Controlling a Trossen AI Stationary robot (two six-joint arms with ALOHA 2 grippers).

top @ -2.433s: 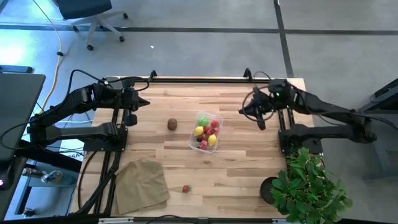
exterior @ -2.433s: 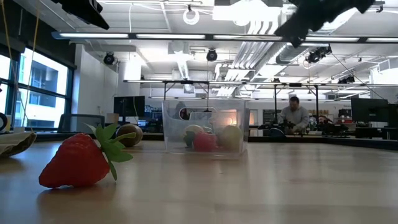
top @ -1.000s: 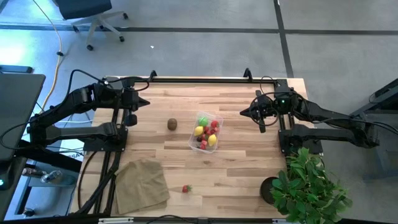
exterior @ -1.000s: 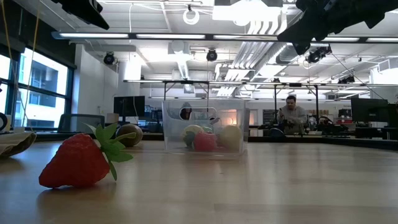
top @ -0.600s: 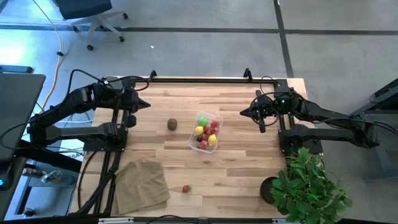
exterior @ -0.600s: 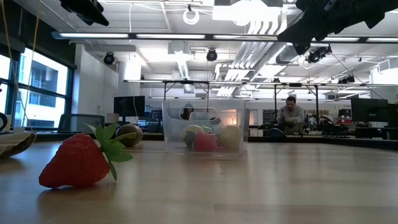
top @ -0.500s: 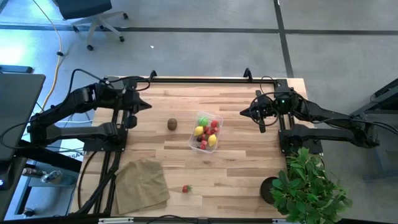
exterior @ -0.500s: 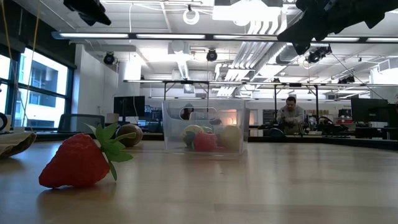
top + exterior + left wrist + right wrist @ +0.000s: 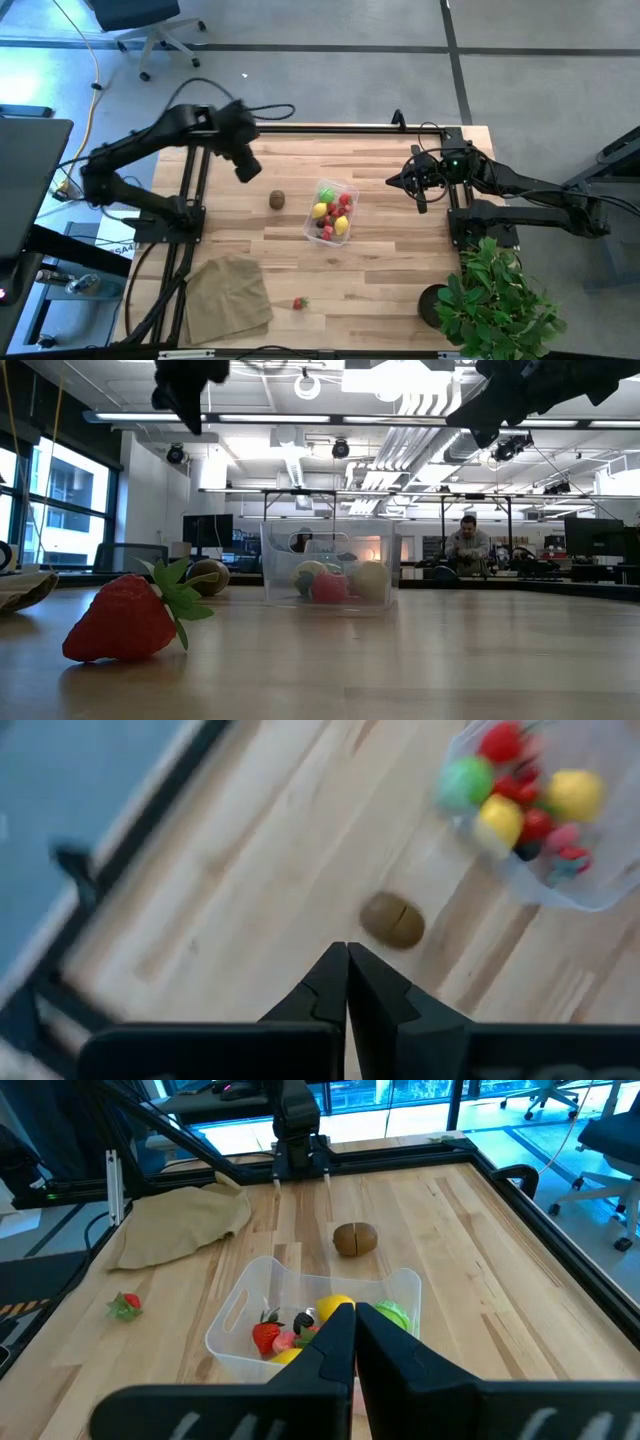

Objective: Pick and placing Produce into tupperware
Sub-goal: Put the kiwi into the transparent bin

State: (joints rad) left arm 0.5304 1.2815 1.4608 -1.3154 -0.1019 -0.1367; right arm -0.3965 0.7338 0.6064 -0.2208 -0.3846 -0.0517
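Across the wooden table (image 9: pixel 300 290) everything rests on bare planks, with the two dark arms reaching in from its left and right edges. Largest of what lies there is the tan cloth (image 9: pixel 228 296), crumpled near the front left corner, and the leafy potted plant (image 9: pixel 495 300) stands at the front right corner.

Near the table's middle sits the clear tupperware (image 9: pixel 333 210) — it holds two yellow lemons, a green ball and several small red berries. Just to its left, toward the left edge and apart from it, lies the brown kiwi (image 9: pixel 277 199), alone on the wood. One strawberry (image 9: pixel 298 303) lies well apart from the tub, close to the front edge and just beside the cloth.

Above the table, the left gripper (image 9: pixel 248 168) hangs over the rear left part, short of the kiwi; its fingers are pressed together with no gap, holding and touching nothing, and its wrist view looks down past them at the kiwi and the tub. The right gripper (image 9: pixel 414 187) hovers near the right edge, level with the tupperware — its fingers too are closed tight and empty, pointing toward the tub from a distance.
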